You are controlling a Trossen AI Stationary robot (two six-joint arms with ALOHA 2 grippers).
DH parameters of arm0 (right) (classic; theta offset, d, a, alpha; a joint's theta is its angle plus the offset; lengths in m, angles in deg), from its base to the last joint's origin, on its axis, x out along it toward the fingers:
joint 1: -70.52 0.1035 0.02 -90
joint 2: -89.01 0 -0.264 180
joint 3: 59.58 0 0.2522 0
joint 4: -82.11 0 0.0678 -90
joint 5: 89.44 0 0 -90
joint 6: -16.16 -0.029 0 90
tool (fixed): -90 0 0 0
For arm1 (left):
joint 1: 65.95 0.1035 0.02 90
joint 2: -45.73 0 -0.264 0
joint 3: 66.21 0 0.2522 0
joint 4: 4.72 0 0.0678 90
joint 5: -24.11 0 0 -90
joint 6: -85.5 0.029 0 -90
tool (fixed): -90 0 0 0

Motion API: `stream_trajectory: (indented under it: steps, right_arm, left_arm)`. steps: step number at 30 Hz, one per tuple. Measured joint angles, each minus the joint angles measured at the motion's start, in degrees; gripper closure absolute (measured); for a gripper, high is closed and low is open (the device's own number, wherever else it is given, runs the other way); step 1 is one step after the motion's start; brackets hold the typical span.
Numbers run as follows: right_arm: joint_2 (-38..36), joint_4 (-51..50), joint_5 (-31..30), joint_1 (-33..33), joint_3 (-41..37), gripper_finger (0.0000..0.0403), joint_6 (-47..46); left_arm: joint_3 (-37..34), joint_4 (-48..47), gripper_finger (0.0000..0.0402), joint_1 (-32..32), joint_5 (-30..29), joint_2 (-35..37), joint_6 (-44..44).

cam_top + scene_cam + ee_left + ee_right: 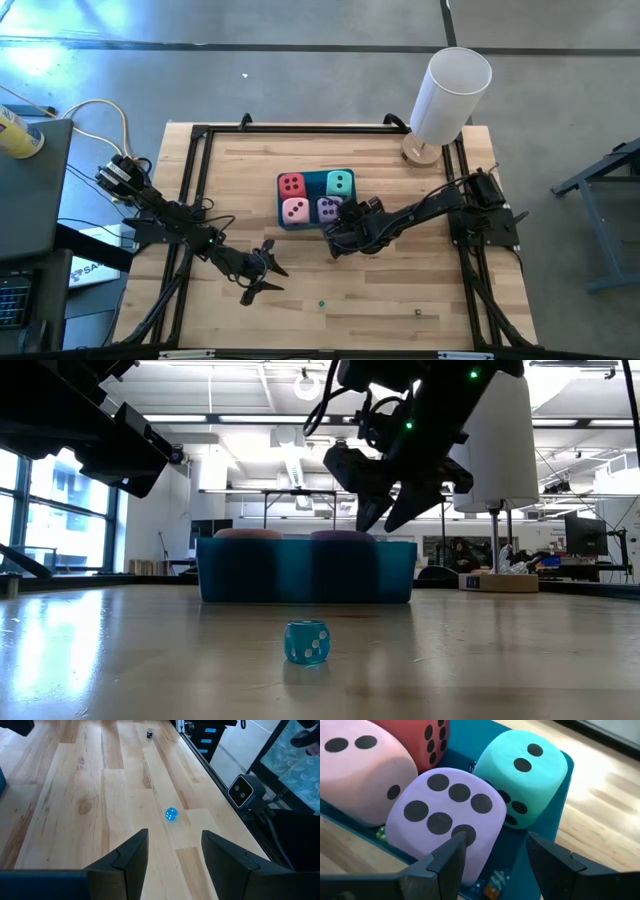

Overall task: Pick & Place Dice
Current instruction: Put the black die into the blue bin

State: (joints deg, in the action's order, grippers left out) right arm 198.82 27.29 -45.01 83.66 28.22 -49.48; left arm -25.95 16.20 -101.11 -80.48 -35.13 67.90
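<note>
Four soft dice sit two by two in the blue tray (281, 203): red (291, 184), teal (340, 183), pink (295, 210) and purple (327, 208). My right gripper (335, 232) is open and hovers just above the tray's near right corner (390, 510). In the right wrist view its fingers (495, 855) stand over the purple die (445, 815) and beside the teal die (527, 770), touching neither. The pink die (360, 775) and red die (420, 740) lie behind. My left gripper (262, 272) is open above bare table, left of and nearer than the tray.
A tiny translucent blue die (322, 303) (171, 813) lies on the table near the near edge, ahead of my left gripper (175, 837). A tiny dark die (418, 312) lies to its right. A white cylinder (450, 90) stands at the far right corner. Black frame rails edge the table.
</note>
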Motion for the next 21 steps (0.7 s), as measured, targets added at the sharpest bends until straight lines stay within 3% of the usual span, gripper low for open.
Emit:
stream_trajectory:
  steps: [14, 18, 21]
  right_arm:
    - [-3.26, -0.14, -3.91, 2.74, -0.22, 0.0201, 5.89]
    - [-5.99, -0.06, -0.63, 3.83, -0.15, 0.0201, 5.95]
    - [-6.30, -0.41, 6.58, 4.75, -0.09, 0.0201, 5.95]
  left_arm:
    - [0.00, -0.20, 0.0223, 0.00, 0.00, 0.00, 0.07]
    - [0.00, -0.22, 0.0223, 0.00, 0.00, 0.00, 0.06]
    - [0.00, -0.28, 0.0223, 0.00, 0.00, 0.00, 0.06]
